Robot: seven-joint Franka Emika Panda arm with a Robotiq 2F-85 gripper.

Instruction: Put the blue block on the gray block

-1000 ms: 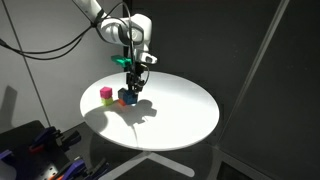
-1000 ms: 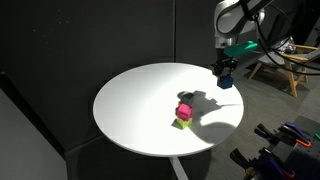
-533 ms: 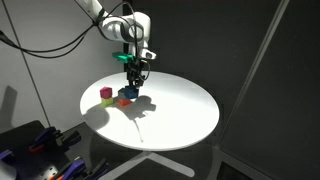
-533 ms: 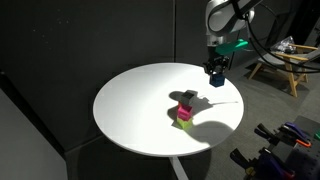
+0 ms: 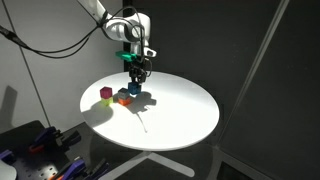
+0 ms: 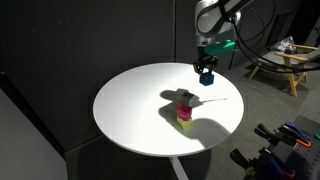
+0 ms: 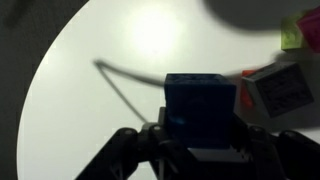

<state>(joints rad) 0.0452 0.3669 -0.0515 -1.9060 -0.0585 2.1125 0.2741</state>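
Wrist view is showing the round white table (image 7: pixel 90 70) filling most of the picture beneath the fingers, with a thin dark shadow line running across it to their left. In an exterior view the arm (image 5: pixel 118 25) is reaching down from the upper left over the table's far side. The gripper (image 6: pixel 206 69) is pointing straight down, and its dark fingers (image 7: pixel 140 140) are pressing in on both sides of the blue block (image 7: pixel 200 100), gripping it. The block is sitting squarely between the fingertips and appears to be hanging well above the tabletop.

The gray block (image 7: pixel 282 92) is resting on an orange block just to the right of the fingers in the wrist view. It is showing close beside the held block, with a sliver of orange along its upper left edge. In an exterior view the gray block (image 6: pixel 185 97) is lying below and to the left of the fingers, nearer the table's middle.

A magenta cube (image 6: pixel 185 110) is sitting on a yellow-green block (image 6: pixel 184 122), farther from the fingers than the gray block. The orange block (image 5: pixel 124 98) is showing just below and left of the fingers.
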